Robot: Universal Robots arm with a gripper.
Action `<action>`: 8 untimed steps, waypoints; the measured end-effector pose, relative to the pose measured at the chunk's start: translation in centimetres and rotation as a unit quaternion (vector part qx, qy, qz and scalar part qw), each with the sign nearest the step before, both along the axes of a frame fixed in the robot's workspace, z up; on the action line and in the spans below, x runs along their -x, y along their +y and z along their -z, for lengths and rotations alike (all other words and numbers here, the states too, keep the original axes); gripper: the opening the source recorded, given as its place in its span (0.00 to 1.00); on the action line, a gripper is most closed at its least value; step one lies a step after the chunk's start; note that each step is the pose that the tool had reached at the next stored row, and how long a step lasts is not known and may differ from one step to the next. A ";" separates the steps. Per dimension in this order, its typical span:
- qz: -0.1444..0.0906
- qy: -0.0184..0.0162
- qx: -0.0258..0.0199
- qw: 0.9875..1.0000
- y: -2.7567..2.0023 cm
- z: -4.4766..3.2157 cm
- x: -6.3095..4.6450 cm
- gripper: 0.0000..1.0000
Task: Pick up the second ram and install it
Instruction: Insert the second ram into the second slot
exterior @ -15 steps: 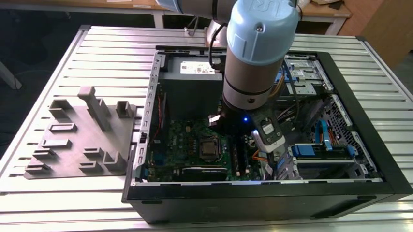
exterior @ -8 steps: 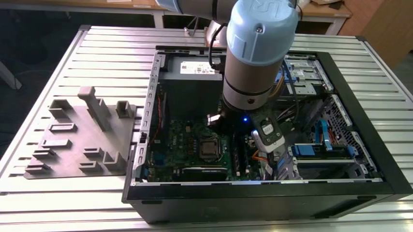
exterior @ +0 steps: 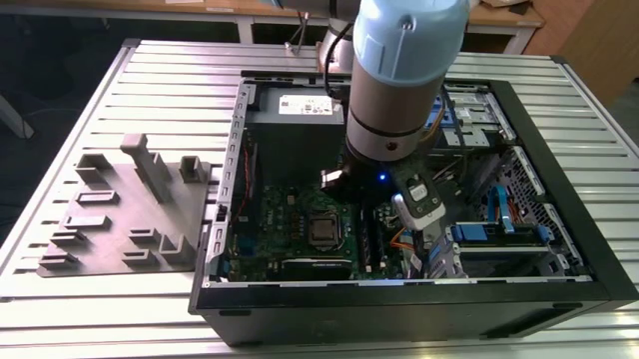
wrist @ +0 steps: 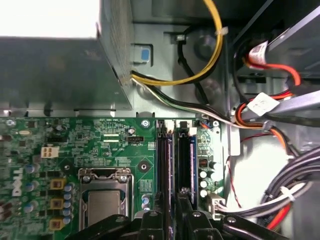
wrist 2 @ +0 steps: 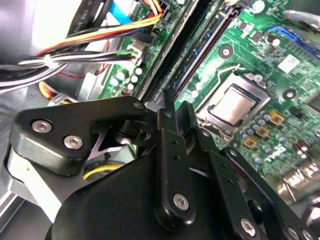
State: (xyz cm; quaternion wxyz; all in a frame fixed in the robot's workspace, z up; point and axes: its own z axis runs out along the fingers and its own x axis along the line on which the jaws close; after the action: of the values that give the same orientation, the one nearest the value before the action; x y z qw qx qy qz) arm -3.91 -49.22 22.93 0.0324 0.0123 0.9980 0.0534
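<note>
Peeking into the open case (exterior: pixel 559 224) on the table (exterior: pixel 170 67), what have we got in there?

Reply: We see the green motherboard (wrist: pixel 100 135) lying flat on the case floor. The grey power supply (exterior: pixel 295 131) sits at the far end, and cables (wrist: pixel 210 60) in yellow, red, black and white loop out of it. The arm (exterior: pixel 399 82) reaches down into the case over the board.

Us again: and the hand?

Reply: The hand (wrist: pixel 172 200) sits low over the two long black slots. It's partly open, but we honestly can't tell whether it has hold of anything. The second ram (wrist: pixel 170 165), as far as we can make out, is the bluish strip standing on edge along the slot that lines up with the hand. The neighbouring slot shows another bluish edge (wrist: pixel 191 165).

Us again: much room around it?

Reply: It's tight. The CPU socket (wrist: pixel 105 200) is just beside the slots on one side, and a row of small capacitors (wrist: pixel 203 182) is on the other, with cable bundles near those. The power supply wall stands beyond the far slot ends. Outside, a grey holder (exterior: pixel 120 217) lies on the table at the exterior view's left, just beside the case wall.
</note>
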 end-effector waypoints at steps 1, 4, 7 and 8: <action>0.000 0.000 0.000 1.000 0.00 -0.38 0.0 0.22; 0.000 0.000 0.000 1.000 0.02 -1.57 0.0 0.22; 0.000 0.000 0.000 1.000 0.02 -2.42 0.0 0.22; 0.001 0.000 0.000 1.000 0.03 -2.44 0.0 0.22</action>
State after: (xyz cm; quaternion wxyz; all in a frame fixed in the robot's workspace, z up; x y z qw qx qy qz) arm -3.91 -49.20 25.37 0.0326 0.0133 0.9979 0.0534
